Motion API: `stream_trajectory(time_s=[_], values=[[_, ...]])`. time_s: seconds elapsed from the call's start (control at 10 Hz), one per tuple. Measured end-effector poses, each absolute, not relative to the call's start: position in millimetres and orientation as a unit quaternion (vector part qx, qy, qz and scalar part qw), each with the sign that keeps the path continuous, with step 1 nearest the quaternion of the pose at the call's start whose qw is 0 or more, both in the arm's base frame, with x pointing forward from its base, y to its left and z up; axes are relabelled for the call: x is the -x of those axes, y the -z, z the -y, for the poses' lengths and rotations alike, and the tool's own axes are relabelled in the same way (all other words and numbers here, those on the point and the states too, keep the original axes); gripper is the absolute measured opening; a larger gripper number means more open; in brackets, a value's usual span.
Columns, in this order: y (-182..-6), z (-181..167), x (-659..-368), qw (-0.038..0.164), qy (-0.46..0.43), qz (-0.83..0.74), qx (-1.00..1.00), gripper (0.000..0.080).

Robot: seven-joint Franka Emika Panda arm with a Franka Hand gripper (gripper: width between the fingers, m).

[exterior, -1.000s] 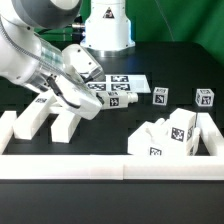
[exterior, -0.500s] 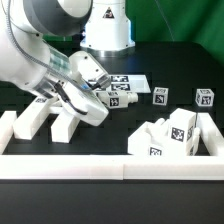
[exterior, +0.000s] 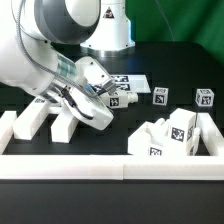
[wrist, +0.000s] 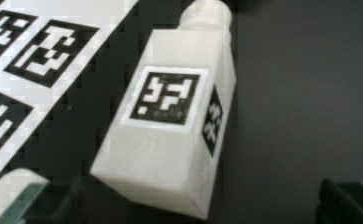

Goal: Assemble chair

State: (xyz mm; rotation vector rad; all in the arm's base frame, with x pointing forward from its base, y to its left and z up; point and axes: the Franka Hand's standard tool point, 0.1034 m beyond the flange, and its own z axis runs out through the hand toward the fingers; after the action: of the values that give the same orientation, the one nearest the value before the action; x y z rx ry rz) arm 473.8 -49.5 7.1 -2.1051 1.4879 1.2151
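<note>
Black table [exterior: 180,72]: hand [exterior: 100,112] now lower over chair bar [wrist: 169,110].

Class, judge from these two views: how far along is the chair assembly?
Done: one leg stands in the seat; other bars and blocks lie loose. In hand: nothing yet; the open gripper straddles a tagged bar. Left: grasping it and the rest of the joining.

Matte white plastic bar [wrist: 169,110], glossy robot arm [exterior: 25,65]
</note>
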Motion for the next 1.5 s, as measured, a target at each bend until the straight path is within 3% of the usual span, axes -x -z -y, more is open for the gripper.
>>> stream_trajectory(time_s=[0.1,0.3,0.4,0.6,1.2,1.3,1.4,1.5], values=[[-7.0,48.1,-474.0,0.146,-0.422,-0.516,0.731,0.0623],[-6.9,47.9,-474.1,0.146,-0.422,-0.515,0.731,0.0264],[-6.8,47.8,-474.2,0.146,-0.422,-0.515,0.732,0.0264],[-6.7,47.8,-474.2,0.146,-0.422,-0.515,0.731,0.0028],[-7.6,52.4,-474.7,0.149,-0.421,-0.518,0.730,0.0002],[-11.4,60.7,-474.3,0.154,-0.419,-0.518,0.730,0.0122],[-13.7,66.2,-474.6,0.156,-0.416,-0.522,0.728,0.0122],[-17.3,71.6,-474.1,0.159,-0.413,-0.524,0.727,0.0314]])
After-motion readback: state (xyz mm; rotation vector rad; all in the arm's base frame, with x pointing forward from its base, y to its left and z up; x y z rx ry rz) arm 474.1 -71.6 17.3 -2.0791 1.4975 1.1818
